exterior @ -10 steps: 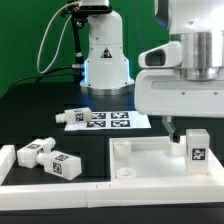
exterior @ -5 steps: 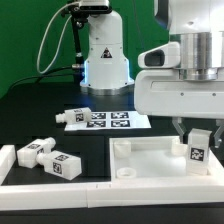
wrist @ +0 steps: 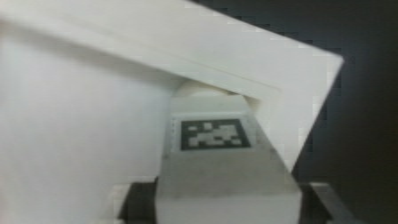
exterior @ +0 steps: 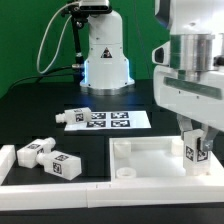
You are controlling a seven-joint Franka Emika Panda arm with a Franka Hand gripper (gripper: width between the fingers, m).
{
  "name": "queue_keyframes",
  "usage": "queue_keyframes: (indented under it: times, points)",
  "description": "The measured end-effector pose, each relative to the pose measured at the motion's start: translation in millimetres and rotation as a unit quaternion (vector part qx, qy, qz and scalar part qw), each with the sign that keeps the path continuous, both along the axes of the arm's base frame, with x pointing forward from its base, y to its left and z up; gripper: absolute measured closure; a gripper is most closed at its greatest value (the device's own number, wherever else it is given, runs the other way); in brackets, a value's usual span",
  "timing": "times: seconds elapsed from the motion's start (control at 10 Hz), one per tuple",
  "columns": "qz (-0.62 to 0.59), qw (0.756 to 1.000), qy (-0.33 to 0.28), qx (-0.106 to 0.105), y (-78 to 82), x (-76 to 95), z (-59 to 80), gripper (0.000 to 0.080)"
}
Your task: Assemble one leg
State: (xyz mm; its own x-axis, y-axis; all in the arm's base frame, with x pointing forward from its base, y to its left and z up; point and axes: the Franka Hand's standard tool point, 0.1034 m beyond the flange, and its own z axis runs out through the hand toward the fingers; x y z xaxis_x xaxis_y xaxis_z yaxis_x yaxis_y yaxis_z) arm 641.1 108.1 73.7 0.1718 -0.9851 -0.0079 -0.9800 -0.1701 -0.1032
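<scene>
Exterior view
Panel: a wide white tray-like panel (exterior: 150,160) of smooth matte plastic, square with a raised rim, lies flat on the dark table (exterior: 40,110).
Claw: the claw (exterior: 196,145) hangs over the panel's corner at the exterior view's right, its two fingers closed on the sides of a leg.
Held leg: the leg (exterior: 194,152), a chunky white rectangular block with a black-and-white square tag on its facing side, stands upright in the claw over that same corner; whether its lower end touches the panel cannot be told.
Loose legs: two more tagged white blocks (exterior: 48,158) lie on their sides, well apart from the panel toward the exterior view's left, touching each other.
Marker board: a thin flat white marker board (exterior: 110,121) printed with square tags lies beyond the panel.
Small block: another white block (exterior: 68,118) lies at the marker board's end nearer the exterior view's left.

Wrist view
Leg: fills the middle as a smooth grey-white tapering face carrying one square tag (wrist: 217,135).
Fingers: dark pads (wrist: 137,200) press on both of its flanks.
Panel: its white rim and corner (wrist: 214,60) lie just behind the leg, against the black table.
</scene>
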Motion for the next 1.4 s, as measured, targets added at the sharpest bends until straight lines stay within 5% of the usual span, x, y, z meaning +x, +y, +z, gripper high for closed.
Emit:
queue_keyframes:
  times: [0.2,0.4,0.5,0.7,1.2,1.4]
  points:
    - [-0.167,0.984,0.009,0.053,1.5,-0.7,-0.5,0.0511]
    - [-0.163,0.985,0.009,0.051,2.0,-0.8,-0.6,0.0505]
    - [-0.121,0.992,0.006,0.046,2.0,-0.9,-0.9,0.0505]
    - [0.054,0.998,-0.012,0.031,8.6,0.0,0.0,0.0188]
    - [0.241,0.97,-0.023,-0.001,11.2,-7.7,-2.2,0.0151]
    - [0.408,0.912,-0.029,-0.028,5.4,-3.8,-0.6,0.015]
